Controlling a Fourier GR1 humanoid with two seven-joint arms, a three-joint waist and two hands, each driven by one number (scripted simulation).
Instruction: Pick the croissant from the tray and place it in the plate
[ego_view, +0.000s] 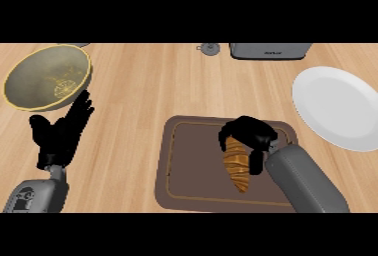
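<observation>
On the brown tray (184, 195), my right hand (251, 134) curls its fingers (255, 162) round the croissant (238, 167); left hand (63, 132) rests spread.

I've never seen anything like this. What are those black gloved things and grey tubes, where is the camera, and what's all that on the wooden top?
You are looking down through the robot's own head camera at a wooden counter. The grey tubes are its forearms; the black shapes are its hands. The right hand is curled over one end of a croissant, which lies on a brown tray. The left hand is open, fingers straight, simply resting at the left. A white plate sits at the right; the croissant is meant to go there. Upper left is a yellowish bowl. At the far edge are a grey appliance and a small object I cannot identify.
</observation>
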